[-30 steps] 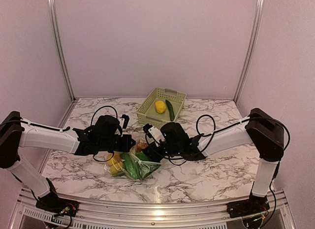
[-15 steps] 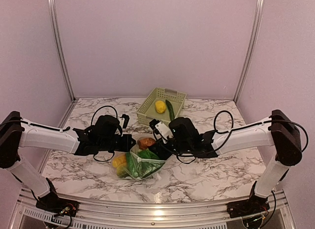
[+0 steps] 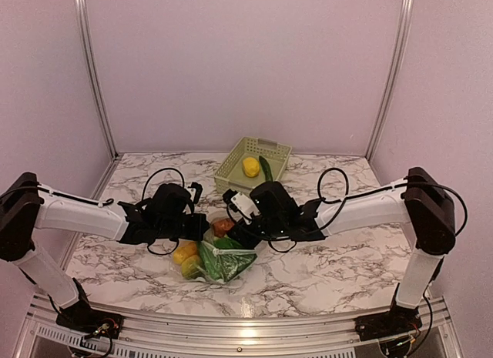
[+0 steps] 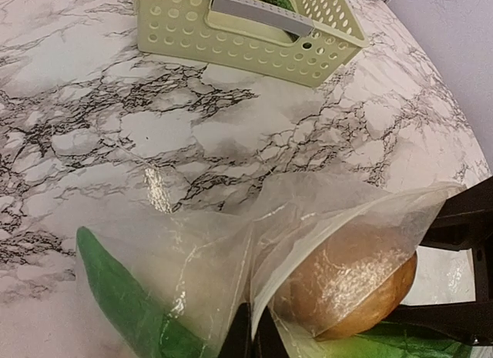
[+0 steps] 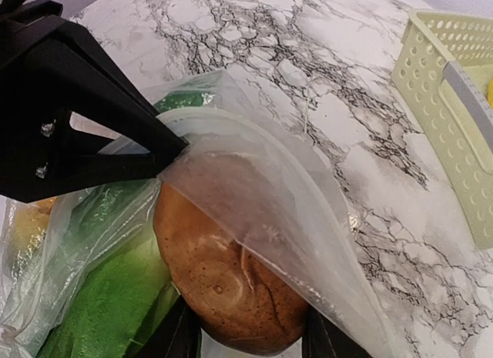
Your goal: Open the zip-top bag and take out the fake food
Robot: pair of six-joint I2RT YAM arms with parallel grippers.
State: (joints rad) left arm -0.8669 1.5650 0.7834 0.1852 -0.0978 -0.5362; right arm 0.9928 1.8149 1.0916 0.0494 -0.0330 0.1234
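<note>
Easing a brown piece [image 5: 231, 281] out of the zip-top bag [image 3: 231, 259] on the marble table [image 3: 347, 265].
Pins the bag's film in the shut left gripper [image 4: 253, 339] to keep the mouth lifted; clamps the right gripper [image 5: 250, 339] around the piece, pale green basket [image 3: 231, 173] waiting behind.

The right hand [image 5: 248, 341] apparently grips the brown piece [image 5: 227, 277], half under the zip-top bag [image 5: 308, 219] film.

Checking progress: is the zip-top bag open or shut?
Open: the left gripper pinches one lip of the zip-top bag, peeled off the brown piece in the right gripper.
</note>
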